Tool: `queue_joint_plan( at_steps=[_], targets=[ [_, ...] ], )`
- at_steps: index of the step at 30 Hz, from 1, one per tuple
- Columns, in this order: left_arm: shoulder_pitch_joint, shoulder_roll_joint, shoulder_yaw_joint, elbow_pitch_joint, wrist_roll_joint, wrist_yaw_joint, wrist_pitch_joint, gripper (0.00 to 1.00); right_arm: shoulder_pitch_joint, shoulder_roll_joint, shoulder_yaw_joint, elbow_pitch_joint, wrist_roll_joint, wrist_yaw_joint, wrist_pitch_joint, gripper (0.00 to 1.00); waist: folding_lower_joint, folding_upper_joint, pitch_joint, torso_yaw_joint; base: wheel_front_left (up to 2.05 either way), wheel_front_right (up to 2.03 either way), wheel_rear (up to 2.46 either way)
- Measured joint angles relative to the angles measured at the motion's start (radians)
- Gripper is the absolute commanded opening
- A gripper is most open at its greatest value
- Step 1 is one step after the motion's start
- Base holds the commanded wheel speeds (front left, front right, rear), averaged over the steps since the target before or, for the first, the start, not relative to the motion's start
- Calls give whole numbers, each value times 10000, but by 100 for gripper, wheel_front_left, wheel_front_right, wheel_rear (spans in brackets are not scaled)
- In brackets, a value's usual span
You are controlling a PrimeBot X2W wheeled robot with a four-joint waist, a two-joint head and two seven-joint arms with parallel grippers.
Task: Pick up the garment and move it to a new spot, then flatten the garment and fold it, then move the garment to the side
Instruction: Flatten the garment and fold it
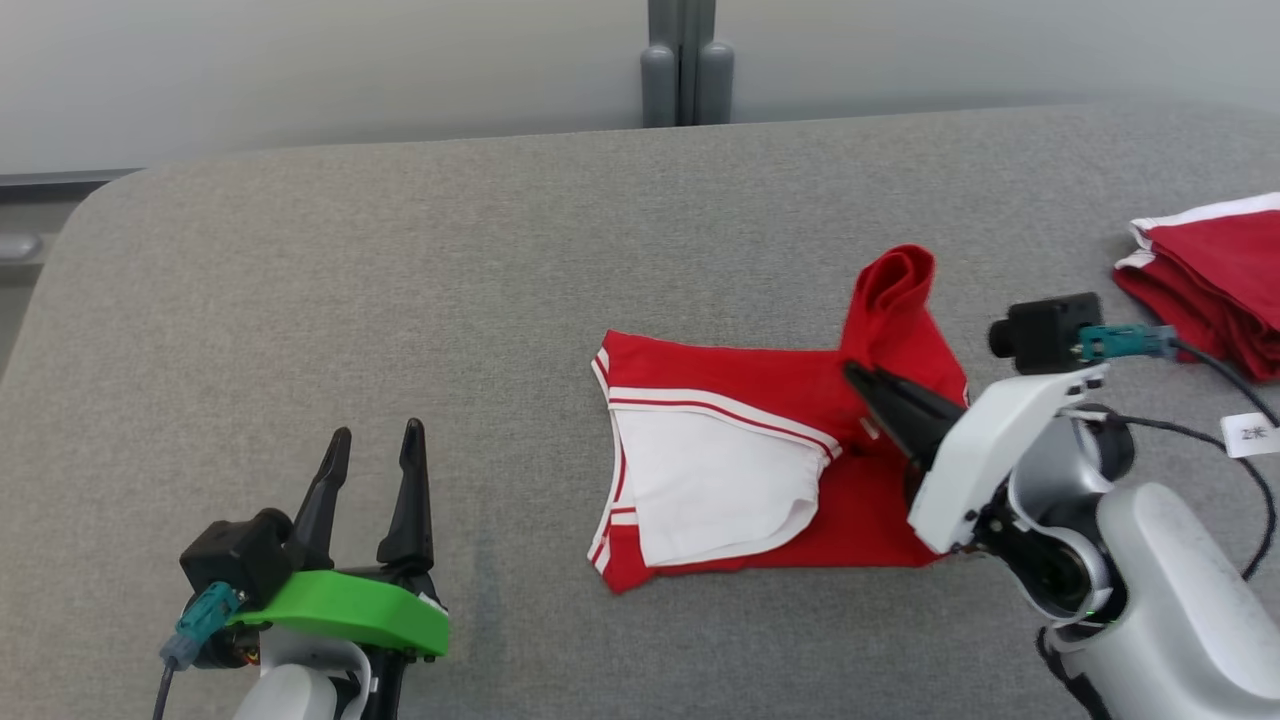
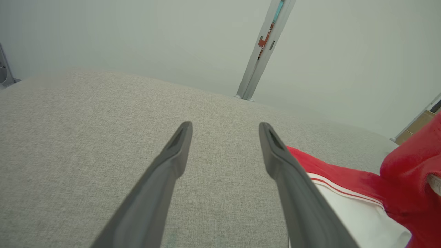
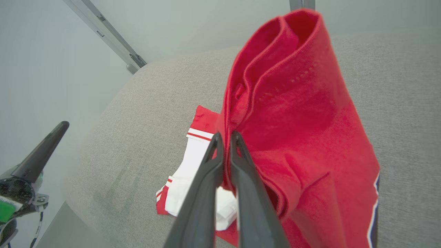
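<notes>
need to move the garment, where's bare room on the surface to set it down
Widest bare patch: grey surface between the left arm and the garment, running back to the far edge. Crowded on the right: right arm, cable, a second red pile.

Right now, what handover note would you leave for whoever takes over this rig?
Left claw: open, empty, over the grey table, left of the garment.
Right claw: shut on a raised red flap at the garment's right side.
Garment: red and white, mid-table, mostly flat.
Done: apparently laid out and spread.
Left: finish the fold, then move it aside.
Another folded red pile lies at far right.
</notes>
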Motion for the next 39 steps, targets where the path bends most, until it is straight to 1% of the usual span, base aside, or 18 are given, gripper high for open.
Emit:
queue_joint_plan(
  at_steps=[4, 8, 13, 17, 18, 19, 20, 25, 30, 34, 39],
  targets=[
    [-11, -111, -17, 59, 33, -94, 0, 100, -361, 696, 606, 395, -84, 0, -42, 0, 0, 0, 12, 349, 0, 0, 0],
    [-111, -286, -23, 146, 104, -196, 0, 100, -690, 1181, 1011, 1296, -79, 0, -138, 0, 0, 0, 76, 694, 0, 0, 0],
    [-182, -479, 61, 232, 194, -322, 0, 100, -1117, 1553, 1317, 2500, -105, 0, -410, 0, 0, 0, 190, 1074, 0, 0, 0],
    [-211, -594, 192, 297, 291, -403, 0, 100, -1448, 1674, 1557, 3377, -186, 0, -614, 0, 0, 0, 306, 1259, 0, 0, 0],
    [-213, -635, 224, 316, 320, -433, 0, 100, -1514, 1726, 1609, 3559, -211, 0, -717, 26, 0, 0, 338, 1287, 0, 0, 0],
    [-215, -663, 251, 330, 345, -462, 0, 100, -1576, 1766, 1668, 3684, -217, 0, -790, 73, 0, 0, 361, 1303, 0, 0, 0],
    [-218, -692, 286, 353, 376, -468, 0, 100, -1648, 1814, 1747, 3797, -217, 0, -895, 100, 0, 0, 387, 1315, 0, 0, 0],
    [-227, -813, 355, 479, 529, -564, 0, 100, -1837, 1935, 2219, 3848, 33, 0, -1233, 100, 0, 0, 415, 1222, 0, 0, 0],
    [-320, -918, 393, 529, 662, -648, -2, 100, -1856, 1841, 2276, 3308, 263, 0, -1687, 100, 0, 0, 406, 1036, 0, 0, 0],
    [-364, -1001, 385, 570, 809, -725, -2, 100, -1892, 1342, 1741, 2832, 105, 0, -2360, 100, 0, 0, 399, 843, 0, 0, 0],
    [-587, -1080, 307, 602, 984, -782, 0, 100, -1856, 727, 807, 2579, -924, 0, -3415, 100, 0, 0, 375, 624, 0, 0, 0]
  ],
)
